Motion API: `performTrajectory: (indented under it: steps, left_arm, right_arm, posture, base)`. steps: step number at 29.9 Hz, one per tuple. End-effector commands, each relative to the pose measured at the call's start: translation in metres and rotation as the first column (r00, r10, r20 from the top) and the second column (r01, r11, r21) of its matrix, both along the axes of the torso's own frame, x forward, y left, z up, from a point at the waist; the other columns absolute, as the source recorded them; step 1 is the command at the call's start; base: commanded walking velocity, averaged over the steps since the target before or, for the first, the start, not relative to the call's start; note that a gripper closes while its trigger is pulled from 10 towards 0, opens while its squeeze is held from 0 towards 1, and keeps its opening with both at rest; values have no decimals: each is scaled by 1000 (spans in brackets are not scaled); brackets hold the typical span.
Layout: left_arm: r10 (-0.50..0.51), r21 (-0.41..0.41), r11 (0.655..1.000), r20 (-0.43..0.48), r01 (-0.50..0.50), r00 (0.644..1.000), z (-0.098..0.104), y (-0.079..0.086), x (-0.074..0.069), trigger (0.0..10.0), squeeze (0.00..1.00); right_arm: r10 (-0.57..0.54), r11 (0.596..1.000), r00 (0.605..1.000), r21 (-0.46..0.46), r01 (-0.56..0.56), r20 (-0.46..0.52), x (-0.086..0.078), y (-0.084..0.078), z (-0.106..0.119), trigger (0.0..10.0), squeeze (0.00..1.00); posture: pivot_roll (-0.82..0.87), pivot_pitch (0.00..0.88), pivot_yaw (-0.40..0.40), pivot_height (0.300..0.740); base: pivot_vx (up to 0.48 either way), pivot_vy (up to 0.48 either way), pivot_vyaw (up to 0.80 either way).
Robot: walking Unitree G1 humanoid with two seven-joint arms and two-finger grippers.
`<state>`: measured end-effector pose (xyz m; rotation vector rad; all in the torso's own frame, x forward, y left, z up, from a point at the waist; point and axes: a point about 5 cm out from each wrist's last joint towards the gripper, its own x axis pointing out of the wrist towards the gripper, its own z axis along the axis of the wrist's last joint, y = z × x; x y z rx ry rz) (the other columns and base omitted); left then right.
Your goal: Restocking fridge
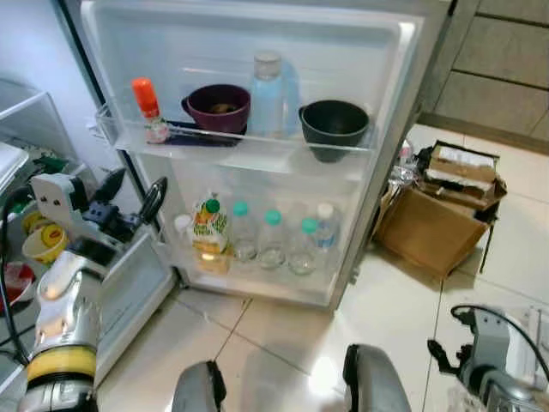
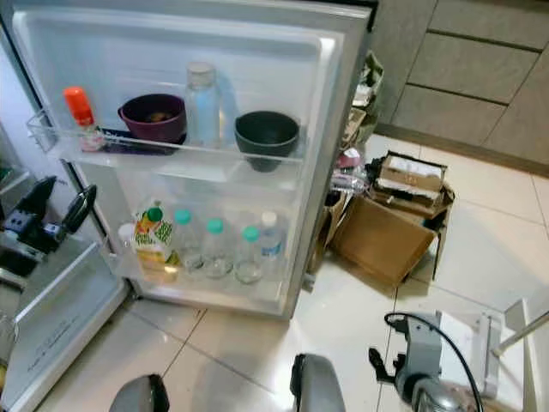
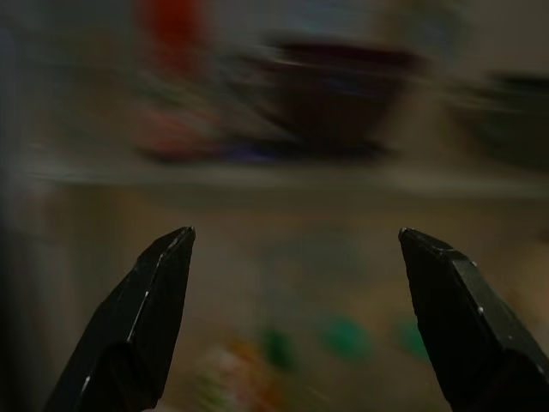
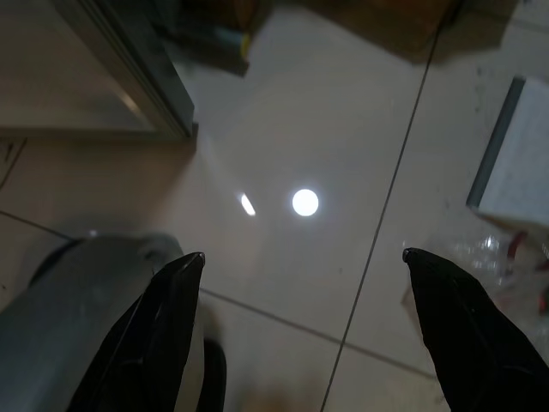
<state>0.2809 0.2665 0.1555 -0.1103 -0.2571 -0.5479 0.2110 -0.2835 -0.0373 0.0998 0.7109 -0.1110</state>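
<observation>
The fridge door [image 1: 257, 51] stands open before me. Its upper shelf holds an orange-capped sauce bottle [image 1: 149, 110], a purple bowl [image 1: 218, 107], a clear bottle [image 1: 267, 96] and a dark bowl [image 1: 334, 126]. The lower shelf holds a juice carton [image 1: 208, 235] and several water bottles [image 1: 273, 241]. My left gripper [image 1: 130, 196] is raised to the left of the door, open and empty, pointing at the shelves. Low at my right side hangs the right gripper [image 4: 296, 257], open above the floor tiles.
A torn cardboard box [image 1: 437, 215] lies on the floor right of the fridge. A white pulled-out drawer [image 1: 129, 292] sits below my left arm. At far left, shelves hold a yellow cup [image 1: 43, 243]. Grey cabinets [image 2: 480, 77] line the back right.
</observation>
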Motion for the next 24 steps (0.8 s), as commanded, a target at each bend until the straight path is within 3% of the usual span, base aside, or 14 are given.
performTrajectory:
  steps: [1, 6, 10, 13, 19, 24]
  left_arm:
    - [-69, 3, 998, -24, 69, 997, -1, -5, -2, 10000, 0]
    - [-182, 16, 983, -83, 184, 980, -11, -19, -10, 10000, 0]
    - [-381, 18, 921, -157, 389, 911, -23, -58, -20, 10000, 0]
    - [-406, 25, 908, -190, 418, 894, -31, -66, -21, 10000, 0]
    - [-390, 9, 915, -238, 403, 890, -48, -78, -18, 10000, 0]
    - [-420, -13, 902, -256, 431, 871, -51, -87, -20, 10000, 0]
  right_arm:
    - [-24, 1000, 999, 9, 24, -27, -7, 0, -5, 10000, 0]
    - [-24, 1000, 999, 13, 24, -43, -10, 2, -8, 10000, 0]
    - [-6, 1000, 998, 18, 7, -67, -14, 7, -12, 10000, 0]
    - [-4, 1000, 997, 18, 6, -71, -15, 8, -13, 10000, 0]
    - [-2, 1000, 995, 31, 5, -96, -19, 12, -18, 10000, 0]
    - [-6, 999, 991, 43, 12, -130, -26, 15, -23, 10000, 0]
  posture:
    - [42, 0, -45, 421]
    - [38, 0, -44, 421]
    - [33, 0, -41, 421]
    - [32, 0, -40, 421]
    - [25, 0, -37, 421]
    - [27, 0, -39, 421]
  base:
    - [0, 0, 0]
    - [0, 0, 0]
    - [0, 0, 0]
    - [0, 0, 0]
    - [0, 0, 0]
    - [0, 0, 0]
